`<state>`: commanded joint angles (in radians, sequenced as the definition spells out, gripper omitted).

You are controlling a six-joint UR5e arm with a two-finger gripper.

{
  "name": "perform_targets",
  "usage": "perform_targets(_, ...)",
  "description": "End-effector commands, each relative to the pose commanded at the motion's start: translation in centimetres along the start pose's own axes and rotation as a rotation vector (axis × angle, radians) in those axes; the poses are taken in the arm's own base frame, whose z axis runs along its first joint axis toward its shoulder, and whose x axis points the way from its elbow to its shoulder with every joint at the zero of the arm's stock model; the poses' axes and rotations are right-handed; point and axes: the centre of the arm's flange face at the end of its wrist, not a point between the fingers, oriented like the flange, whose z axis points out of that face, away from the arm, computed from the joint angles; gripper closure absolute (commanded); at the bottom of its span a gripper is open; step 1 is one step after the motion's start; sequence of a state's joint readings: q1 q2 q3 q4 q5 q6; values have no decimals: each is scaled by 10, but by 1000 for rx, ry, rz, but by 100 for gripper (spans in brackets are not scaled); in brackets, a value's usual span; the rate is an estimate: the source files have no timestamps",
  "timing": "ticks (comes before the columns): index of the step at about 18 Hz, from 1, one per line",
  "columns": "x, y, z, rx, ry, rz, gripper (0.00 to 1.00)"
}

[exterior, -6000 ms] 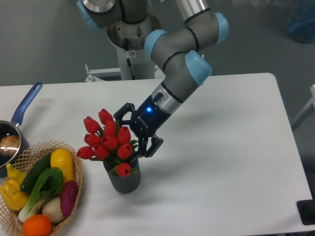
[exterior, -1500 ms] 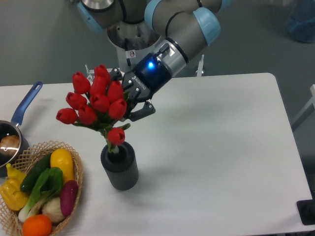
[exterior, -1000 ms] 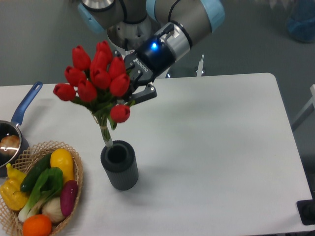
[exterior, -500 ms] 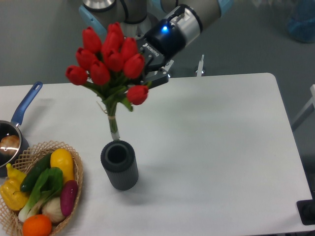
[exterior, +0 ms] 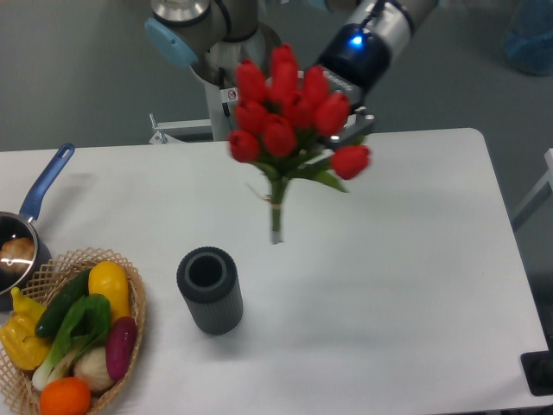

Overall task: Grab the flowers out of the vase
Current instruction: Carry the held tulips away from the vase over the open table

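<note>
The flowers [exterior: 289,112], a bunch of red tulip buds blurred by motion above green leaves and a bound pale stem end, are held in the air at about 1 o'clock from the vase [exterior: 209,290]. The end effector [exterior: 347,130] is clamped on the bunch, mostly hidden behind the buds. The ribbed dark grey vase is shown upright on the white counter [exterior: 406,259], its mouth empty.

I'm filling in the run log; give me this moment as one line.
gripper: shut on flowers | flowers: lifted, stems clear of vase | vase: upright on table, mouth empty | phase: carrying
</note>
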<state>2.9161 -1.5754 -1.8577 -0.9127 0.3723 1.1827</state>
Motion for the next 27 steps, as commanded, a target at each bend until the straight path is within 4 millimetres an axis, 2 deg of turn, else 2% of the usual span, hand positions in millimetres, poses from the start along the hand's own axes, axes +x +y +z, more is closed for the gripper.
perform_targets(12, -40, 42, -11, -483, -180, 81, 57)
perform_targets(14, -46, 49, -8, -494, -173, 82, 57)
perform_targets(27, -47, 52, -7, -537, -181, 84, 57)
